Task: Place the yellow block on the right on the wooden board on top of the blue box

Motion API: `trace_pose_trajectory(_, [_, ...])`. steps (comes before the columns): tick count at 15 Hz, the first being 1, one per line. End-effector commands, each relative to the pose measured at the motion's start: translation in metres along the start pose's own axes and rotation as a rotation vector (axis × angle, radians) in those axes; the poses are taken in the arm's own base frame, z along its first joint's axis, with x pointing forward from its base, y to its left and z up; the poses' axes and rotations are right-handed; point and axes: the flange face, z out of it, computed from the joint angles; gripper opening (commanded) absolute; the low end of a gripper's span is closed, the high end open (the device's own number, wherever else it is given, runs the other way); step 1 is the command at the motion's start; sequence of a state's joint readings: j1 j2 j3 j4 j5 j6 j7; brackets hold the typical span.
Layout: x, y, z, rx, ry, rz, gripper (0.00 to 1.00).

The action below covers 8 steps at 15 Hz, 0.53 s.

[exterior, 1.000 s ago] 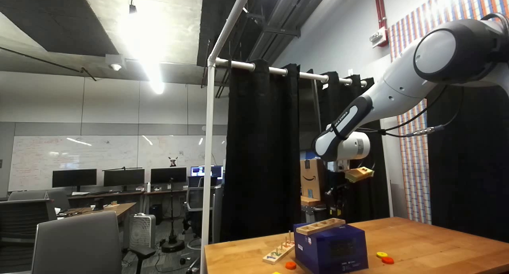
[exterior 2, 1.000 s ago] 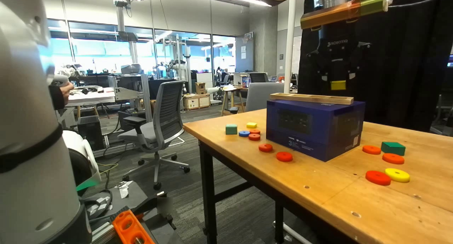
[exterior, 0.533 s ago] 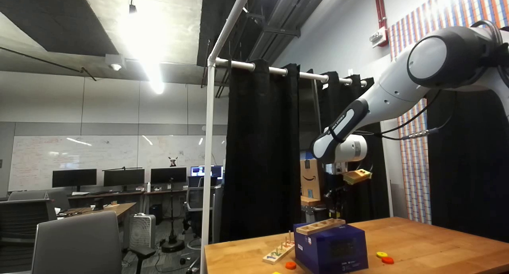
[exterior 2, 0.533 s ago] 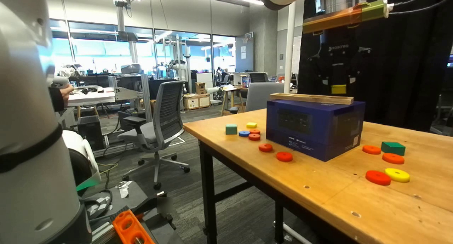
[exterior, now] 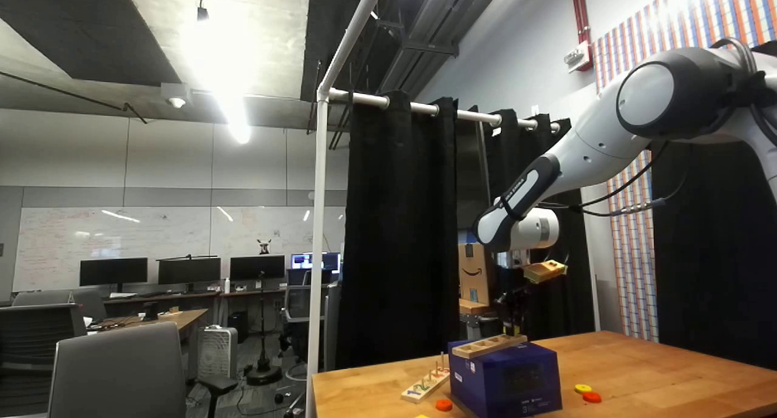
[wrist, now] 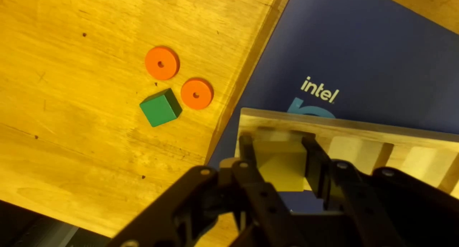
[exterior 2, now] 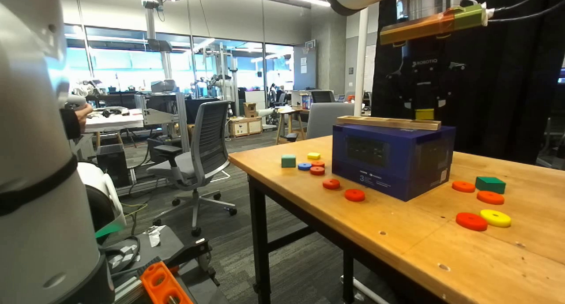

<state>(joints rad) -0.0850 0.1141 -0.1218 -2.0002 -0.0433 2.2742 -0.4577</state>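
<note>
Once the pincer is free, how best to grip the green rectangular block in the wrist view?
Straight down onto the green rectangular block, I'd say: its flat top faces up. Pinch the opposite upright faces that don't look toward the nearer holed orange disc; that side looks tight.

From my end I count one blue box [exterior 2: 397,163], one wooden board [exterior 2: 388,122] on it, one pegged board [exterior: 426,386] beside it. In an exterior view I get two yellow blocks [exterior 2: 424,114], one above the box, one left; two green blocks [exterior 2: 490,185], one each side; one blue disc [exterior 2: 304,166] left, one yellow disc [exterior 2: 496,220] right, seven red-orange discs [exterior 2: 355,196], four left or in front, three right.
</note>
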Motion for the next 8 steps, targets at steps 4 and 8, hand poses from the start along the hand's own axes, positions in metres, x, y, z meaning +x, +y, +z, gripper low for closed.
trace_pose_trajectory(4, [0.0102,0.0040,-0.0070,0.024,-0.006,0.005,0.83])
trace_pose_trajectory(8, [0.0118,0.0038,-0.0083,0.027,-0.010,0.005,1.00])
